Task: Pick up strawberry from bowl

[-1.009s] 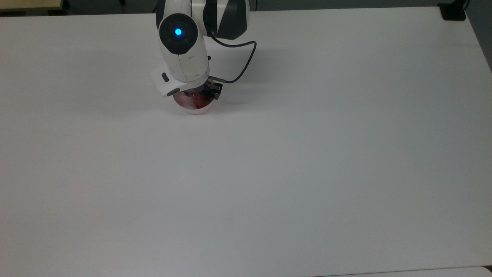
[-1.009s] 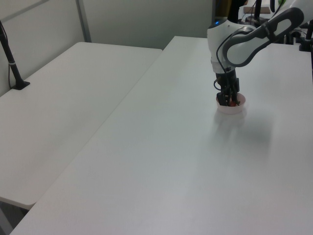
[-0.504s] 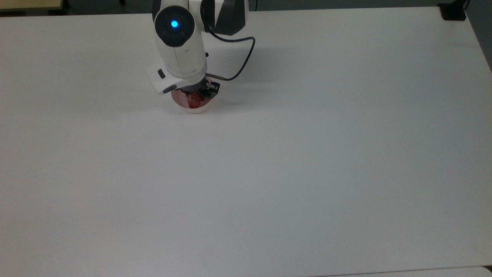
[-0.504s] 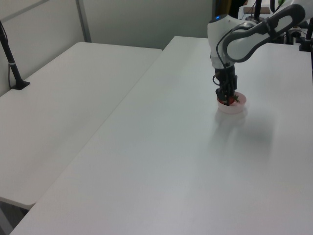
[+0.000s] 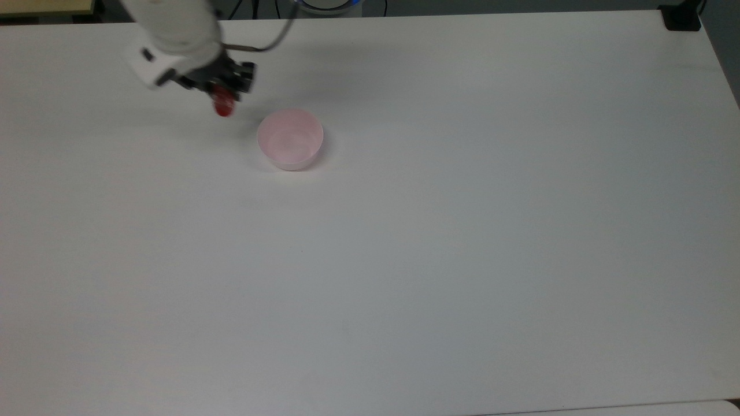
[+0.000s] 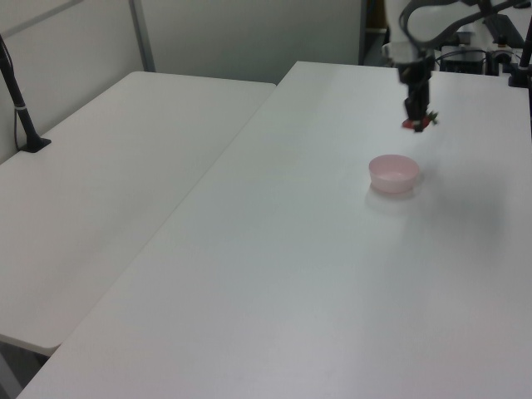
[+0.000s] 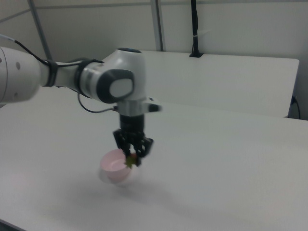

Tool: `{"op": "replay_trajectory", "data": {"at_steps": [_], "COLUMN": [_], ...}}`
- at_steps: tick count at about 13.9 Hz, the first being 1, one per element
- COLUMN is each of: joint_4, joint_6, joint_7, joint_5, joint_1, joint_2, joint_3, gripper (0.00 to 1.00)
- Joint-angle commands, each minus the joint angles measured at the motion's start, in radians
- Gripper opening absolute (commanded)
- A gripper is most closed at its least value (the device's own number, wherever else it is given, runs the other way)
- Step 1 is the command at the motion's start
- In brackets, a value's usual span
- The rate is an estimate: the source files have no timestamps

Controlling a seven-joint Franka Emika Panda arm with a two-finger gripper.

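The pale pink bowl [image 5: 290, 139] stands on the white table with nothing inside it; it shows again in the left view [image 6: 394, 173] and the right view [image 7: 115, 166]. My gripper [image 5: 222, 99] is shut on the red strawberry [image 5: 224, 106] and holds it in the air, up and to the top view's left of the bowl. In the left view the strawberry [image 6: 415, 124] hangs from the gripper [image 6: 416, 118] past the bowl and slightly to its right. The right view has the gripper [image 7: 133, 154] in front of the bowl, with the strawberry [image 7: 132, 161] between its fingers.
The white table [image 5: 439, 242] spreads wide around the bowl. A second white table [image 6: 108, 183] adjoins it on the left view's left, with a black post [image 6: 18, 100] on it. A black clamp [image 5: 681, 17] sits at the top view's far right corner.
The gripper rose out of the bowl with the strawberry and swung toward the top view's upper left. The bowl stayed in place.
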State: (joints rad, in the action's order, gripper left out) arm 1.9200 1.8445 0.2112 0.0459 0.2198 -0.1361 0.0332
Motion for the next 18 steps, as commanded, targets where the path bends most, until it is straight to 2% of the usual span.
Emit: {"op": "replay_trajectory", "data": {"at_steps": [1, 3, 5, 6, 7, 8, 11, 15, 18], "joint_4": [0.027, 0.062, 0.088, 0.091, 0.091, 0.093, 0.088, -0.005, -0.168], "joint_6": [0.033, 0.126, 0.192, 0.199, 0.196, 0.191, 0.182, -0.011, -0.221], "joint_7": [0.154, 0.175, 0.168, 0.168, 0.168, 0.168, 0.166, 0.159, 0.035], "joint_5": [0.034, 0.049, 0.083, 0.084, 0.084, 0.084, 0.084, 0.062, -0.029], "joint_1": [0.142, 0.188, 0.188, 0.187, 0.188, 0.185, 0.178, 0.118, 0.035], "joint_2": [-0.009, -0.049, -0.077, -0.080, -0.082, -0.082, -0.074, 0.022, 0.099], "joint_3": [-0.004, -0.004, -0.004, -0.004, -0.004, -0.004, -0.004, -0.009, -0.009], "gripper": [0.37, 0.40, 0.44, 0.51, 0.62, 0.65, 1.00, 1.00, 1.00]}}
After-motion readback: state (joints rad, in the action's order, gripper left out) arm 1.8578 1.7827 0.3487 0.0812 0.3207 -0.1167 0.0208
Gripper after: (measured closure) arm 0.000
